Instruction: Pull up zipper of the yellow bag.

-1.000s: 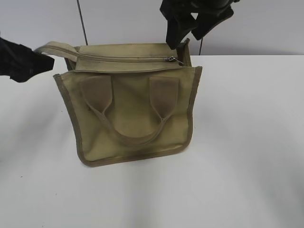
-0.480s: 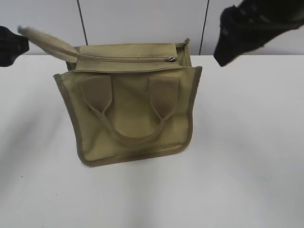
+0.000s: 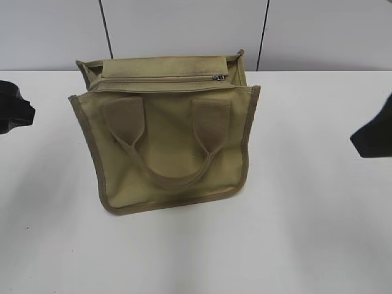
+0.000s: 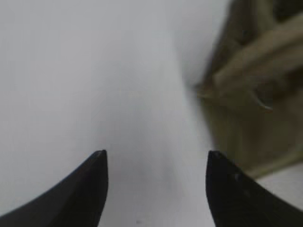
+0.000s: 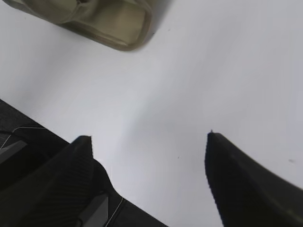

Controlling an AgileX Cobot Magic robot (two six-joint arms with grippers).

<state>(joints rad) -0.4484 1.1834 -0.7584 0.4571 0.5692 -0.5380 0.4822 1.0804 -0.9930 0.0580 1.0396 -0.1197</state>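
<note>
The yellow bag (image 3: 171, 144) stands on the white table, a khaki tote with darker trim, two strap patches and a looped handle on its front. The zipper (image 3: 159, 78) runs along its top, its metal pull (image 3: 218, 77) at the right end. My left gripper (image 3: 15, 115) is at the left edge, apart from the bag, open and empty (image 4: 154, 161); the bag's side shows blurred in the left wrist view (image 4: 251, 104). My right gripper (image 3: 373, 136) is at the right edge, open and empty (image 5: 149, 139). A bag corner shows in the right wrist view (image 5: 109, 23).
The white table (image 3: 306, 214) spreads around the bag. A pale wall with dark vertical seams (image 3: 263, 33) stands behind. The table's dark edge (image 5: 28, 142) shows in the right wrist view.
Both grippers have drawn away from the bag, left to the left edge, right down to the right edge. The zipper end tab the left gripper held has dropped out of sight.
</note>
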